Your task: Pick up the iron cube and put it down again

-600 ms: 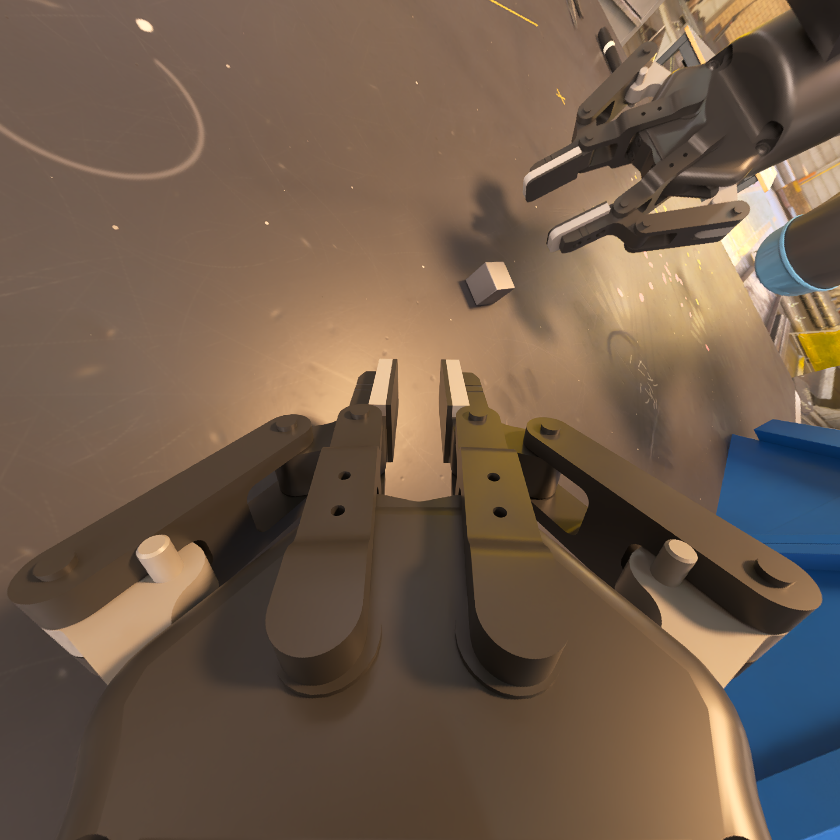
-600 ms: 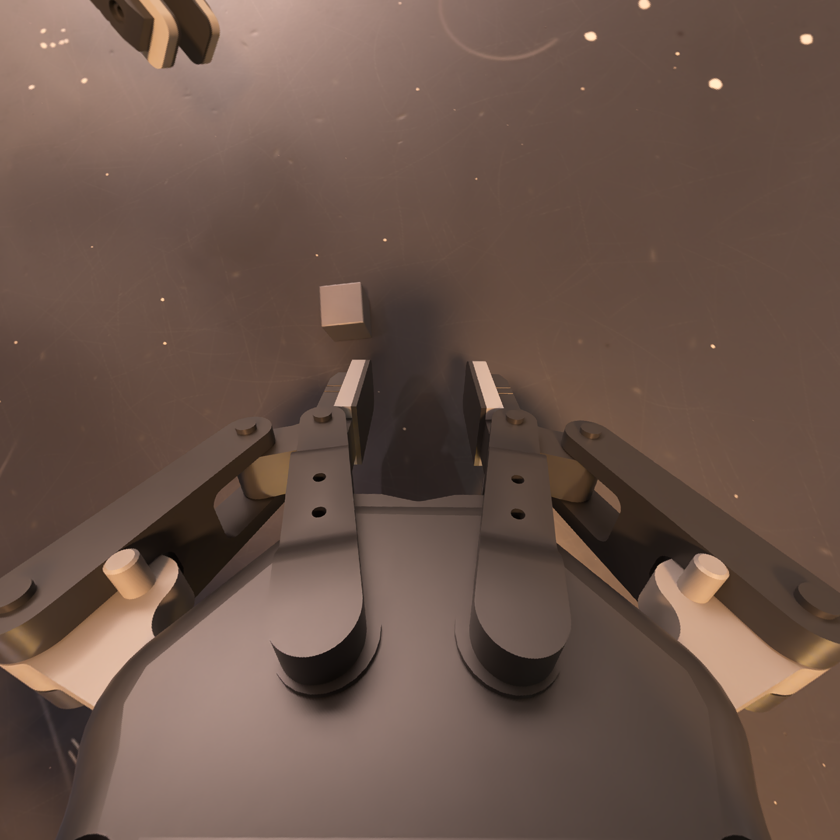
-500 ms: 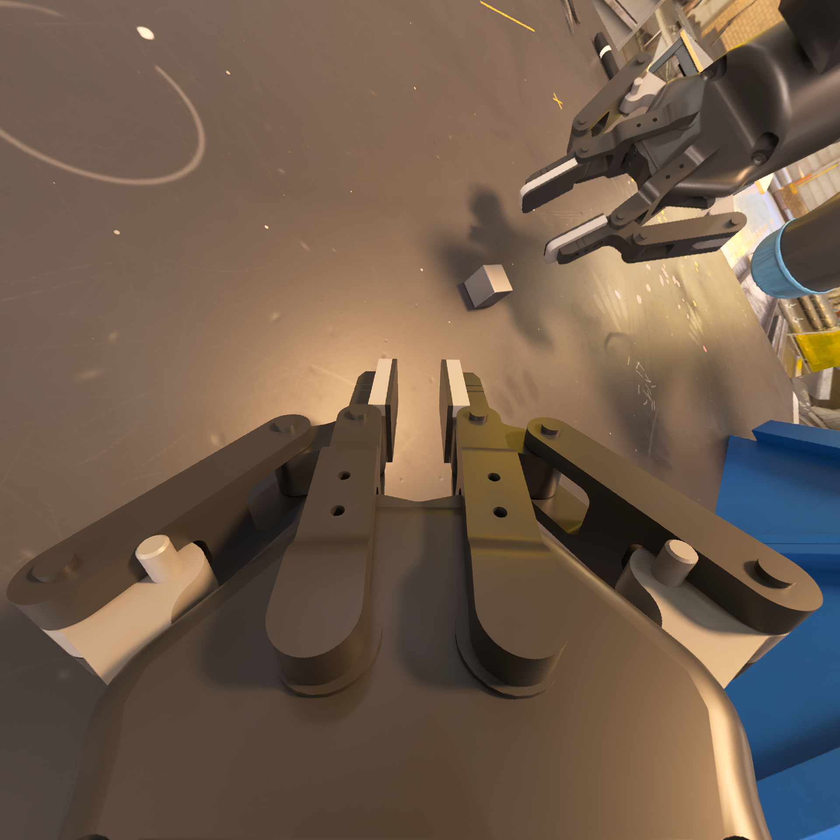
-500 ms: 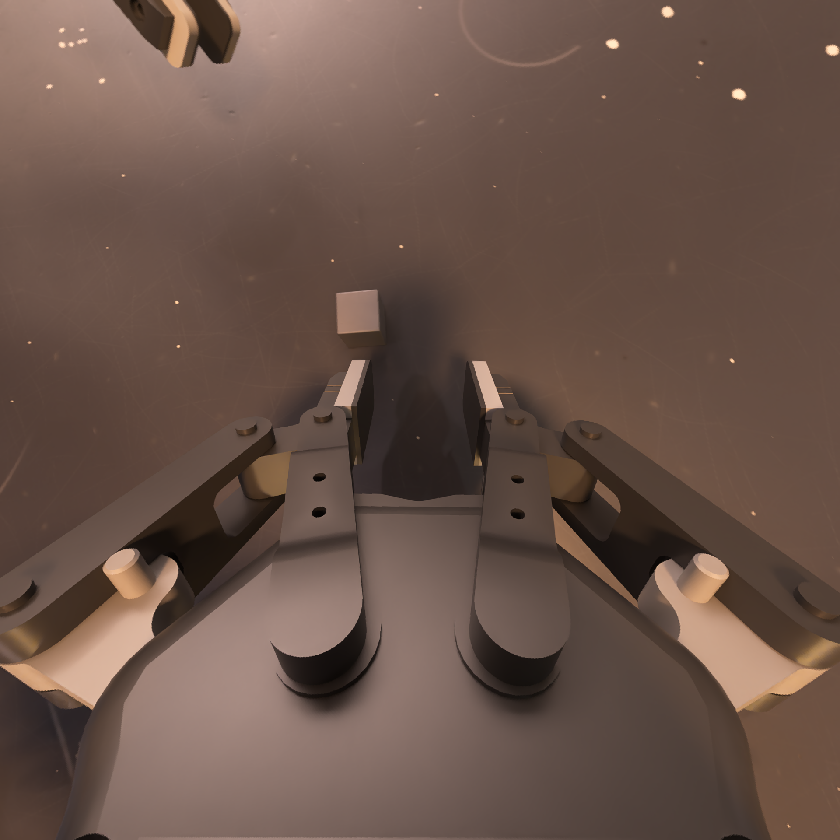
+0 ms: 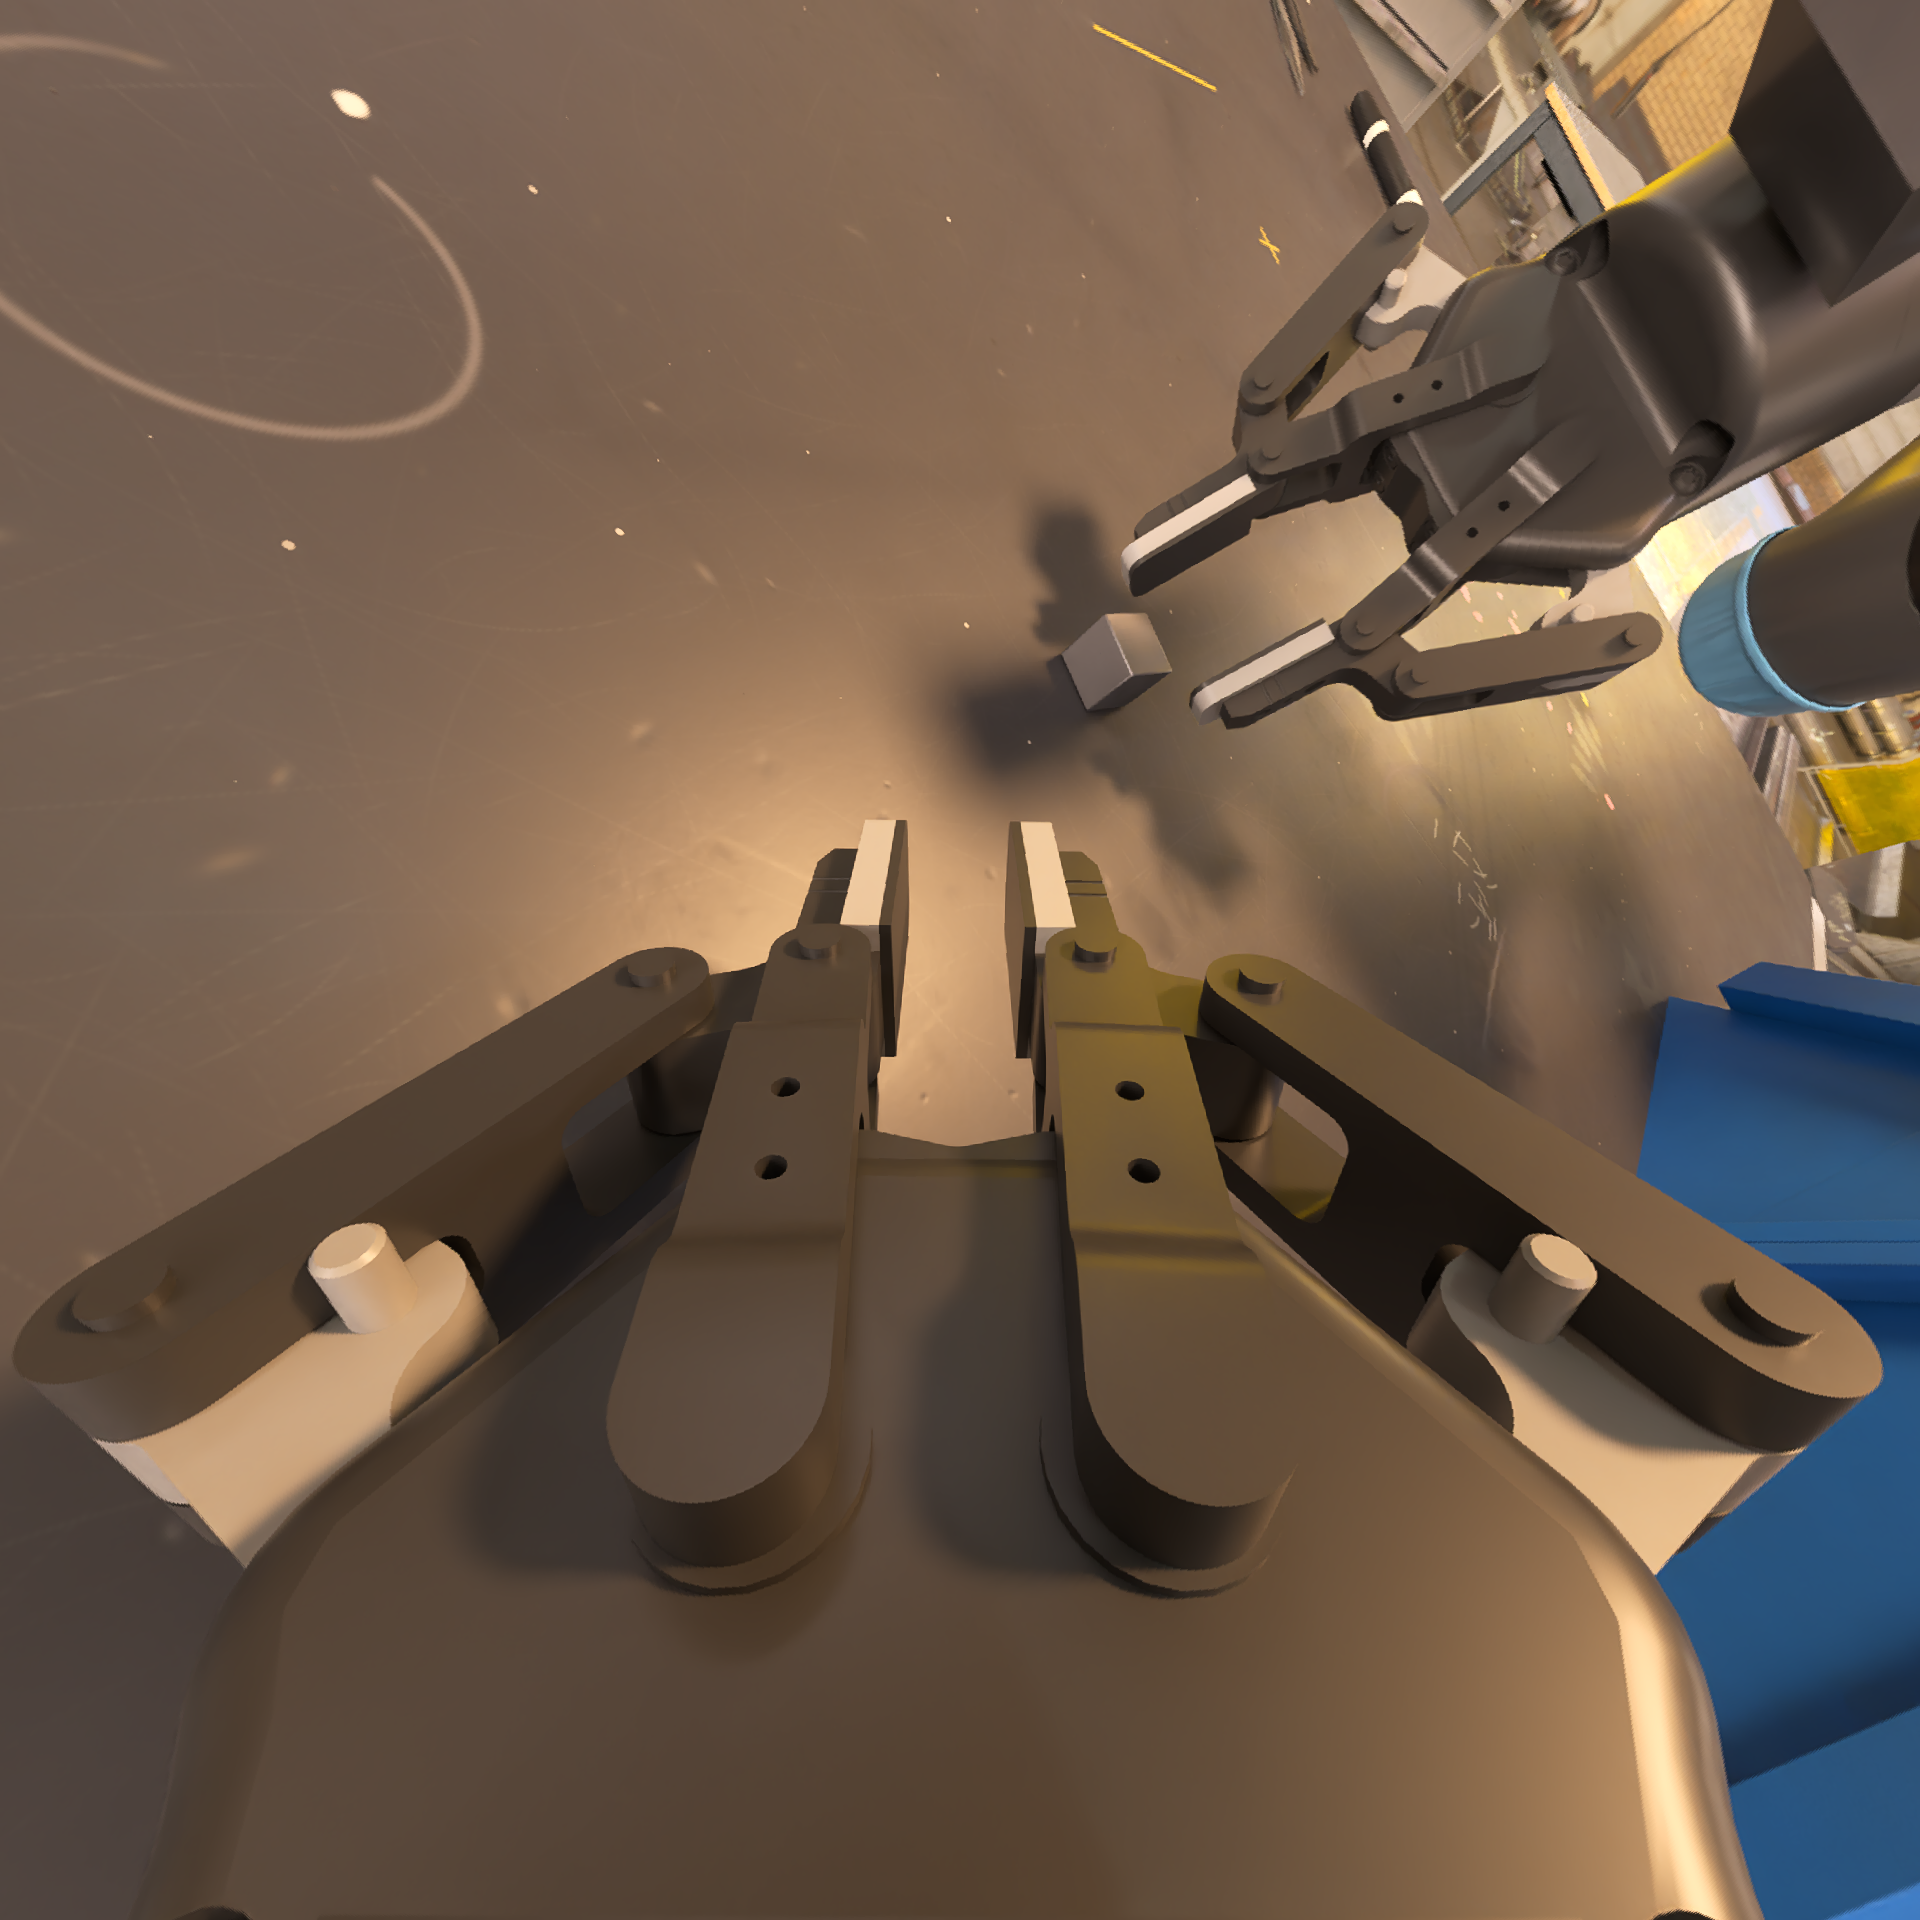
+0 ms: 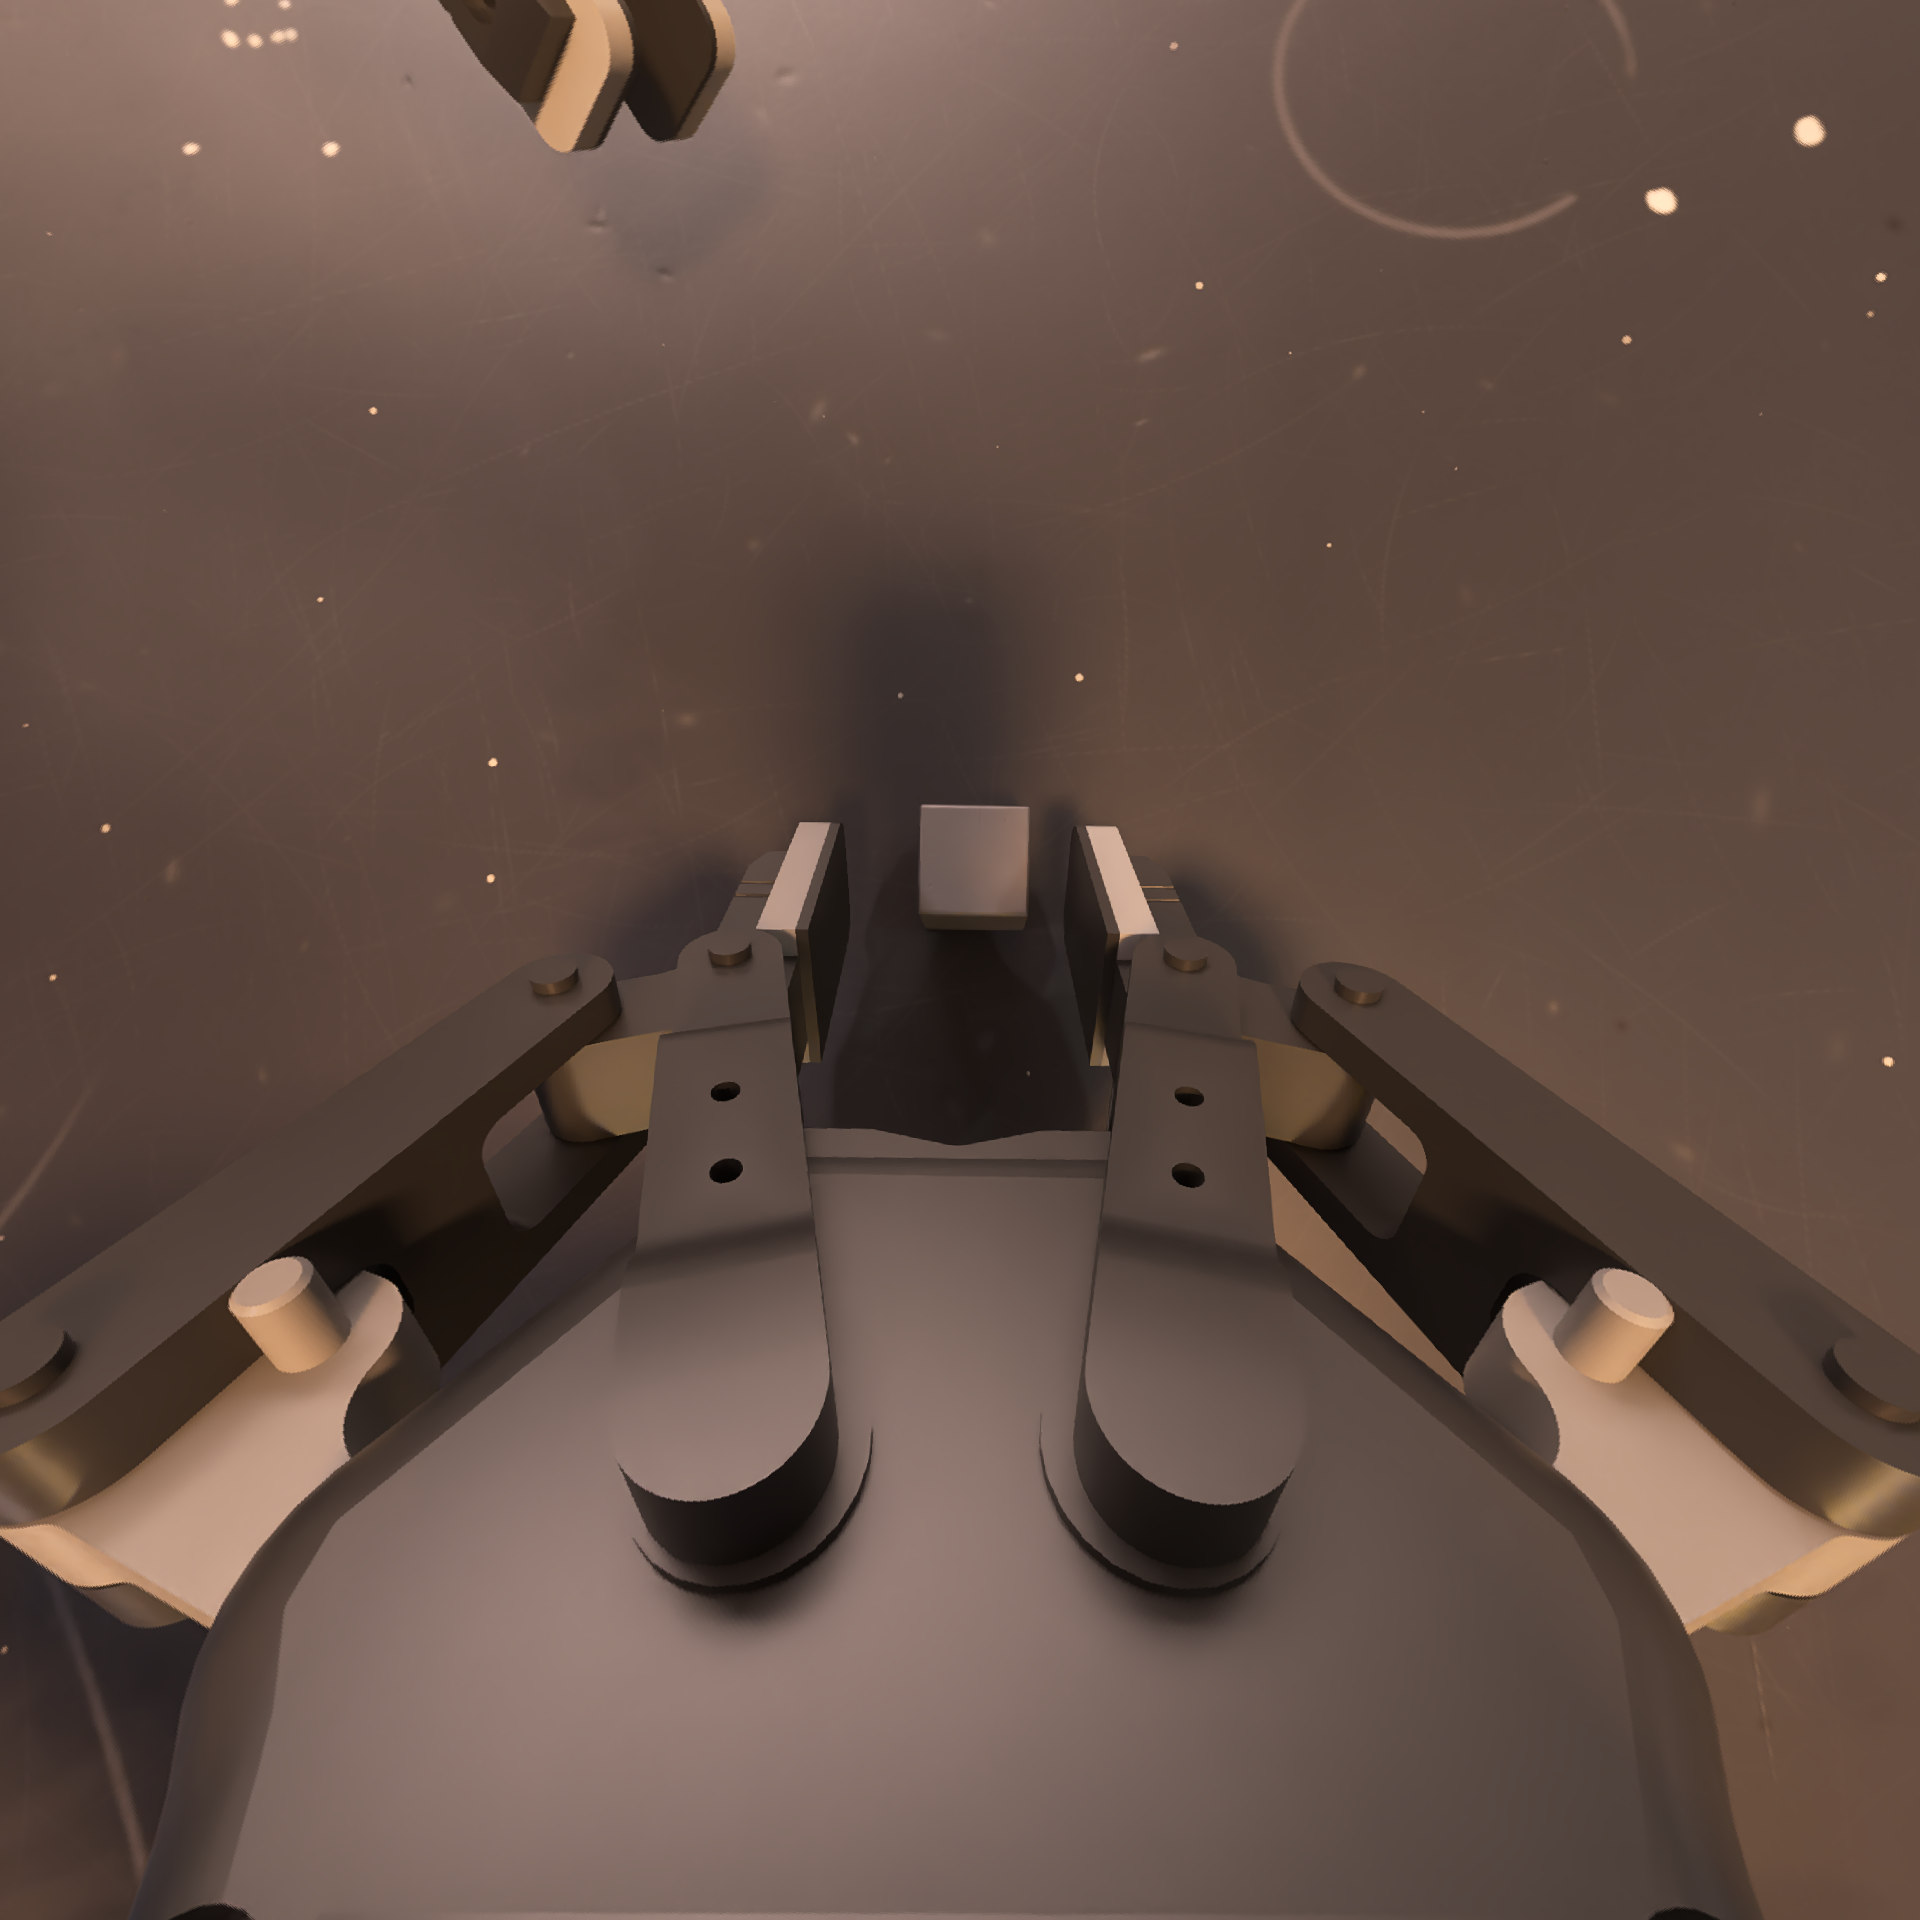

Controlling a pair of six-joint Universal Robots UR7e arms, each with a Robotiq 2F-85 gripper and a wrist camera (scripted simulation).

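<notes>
The iron cube (image 6: 974, 865) sits on the dark table (image 6: 1455, 623), right between the open fingers of the right gripper (image 6: 974, 883), which touch neither side yet. I think the gripper should go lower, stay centered, then squeeze softly on the flat sides. The left gripper (image 5: 956, 883) is partly open, holds nothing, and waits near the cube. A blue box (image 5: 1787, 1143) stands at the right. Nothing blocks the way.
</notes>
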